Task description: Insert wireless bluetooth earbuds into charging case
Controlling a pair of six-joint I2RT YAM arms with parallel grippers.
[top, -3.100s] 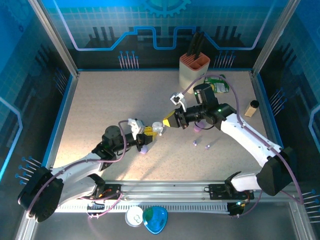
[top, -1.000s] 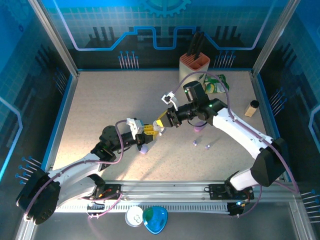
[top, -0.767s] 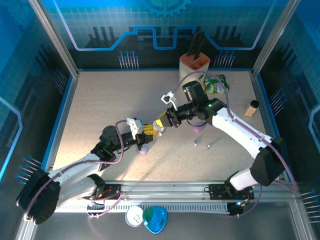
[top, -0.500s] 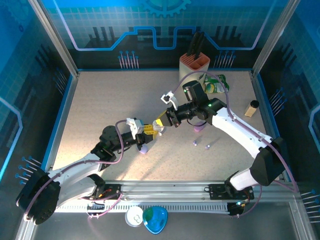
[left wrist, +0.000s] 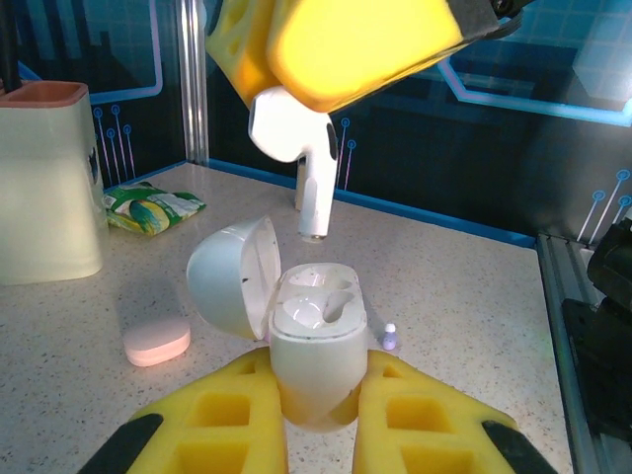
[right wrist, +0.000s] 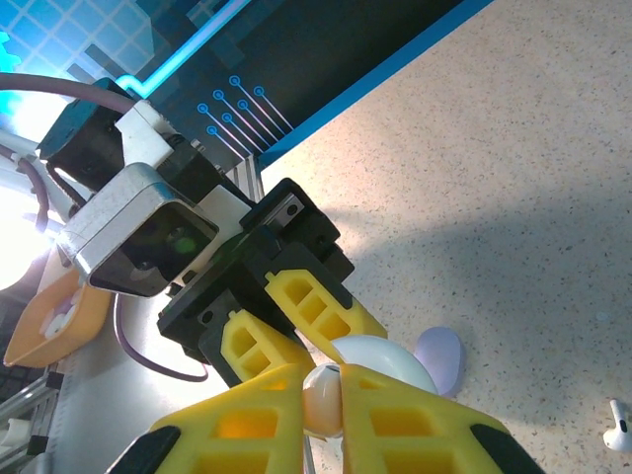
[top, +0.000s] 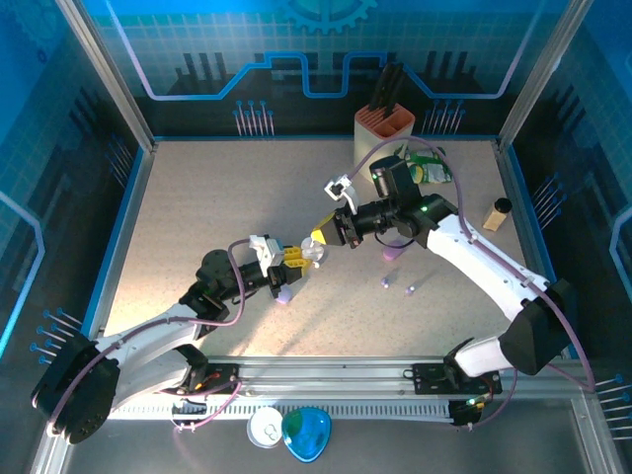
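My left gripper (left wrist: 321, 415) is shut on a white charging case (left wrist: 318, 365), held upright with its lid (left wrist: 232, 276) swung open to the left. Both sockets look empty. Just above it hangs a white earbud (left wrist: 301, 148), stem down, and my right gripper (right wrist: 326, 395) is shut on it (right wrist: 324, 400). From above, the two grippers meet at mid-table, left (top: 296, 259) and right (top: 321, 237), with the case (top: 312, 255) between them. Two tiny lilac earbuds (top: 385, 282) (top: 410, 288) lie on the table to the right. Another white earbud (right wrist: 618, 427) lies loose.
A lilac case (top: 284, 294) lies under my left wrist and a pink case (top: 393, 252) under my right arm. A knife block (top: 383, 133), a green packet (top: 427, 170) and a small bottle (top: 497, 212) stand at the back right.
My right arm has shifted a little back, the earbud still pinched above the open case. The left arm has stayed still.
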